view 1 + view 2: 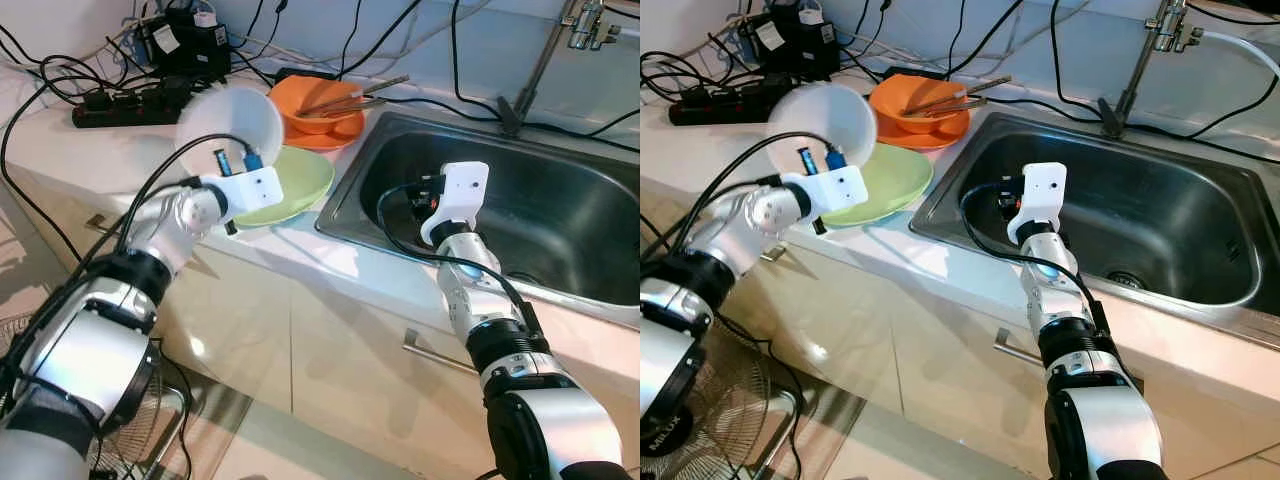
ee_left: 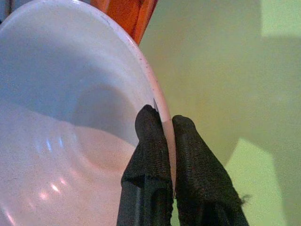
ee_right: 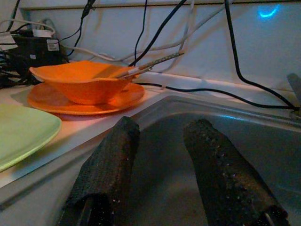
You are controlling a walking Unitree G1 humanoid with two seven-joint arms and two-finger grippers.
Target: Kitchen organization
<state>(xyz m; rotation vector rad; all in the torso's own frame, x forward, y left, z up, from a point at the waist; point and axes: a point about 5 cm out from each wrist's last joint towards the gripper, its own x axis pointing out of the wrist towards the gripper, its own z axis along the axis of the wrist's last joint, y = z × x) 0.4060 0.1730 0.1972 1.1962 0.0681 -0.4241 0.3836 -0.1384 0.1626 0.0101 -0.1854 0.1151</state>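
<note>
Sorting partly done: orange bowl (image 1: pixel 318 108) stacked upper centre.
Left hand (image 2: pixel 162 125) pinches white bowl (image 1: pixel 232 128) above green plate (image 1: pixel 295 185); right hand (image 3: pixel 157 141) wide, empty.

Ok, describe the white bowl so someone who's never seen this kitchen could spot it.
On the counter left of the steel sink, above the green plate, the left gripper pinches a white bowl by its rim, tilted on edge. Unlike the orange bowl behind, it holds no chopsticks.

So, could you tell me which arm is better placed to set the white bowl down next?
The left. Its gripper already pinches the white bowl's rim, holding it tilted above the green plate. The right gripper hangs open over the sink, holding nothing.
</note>
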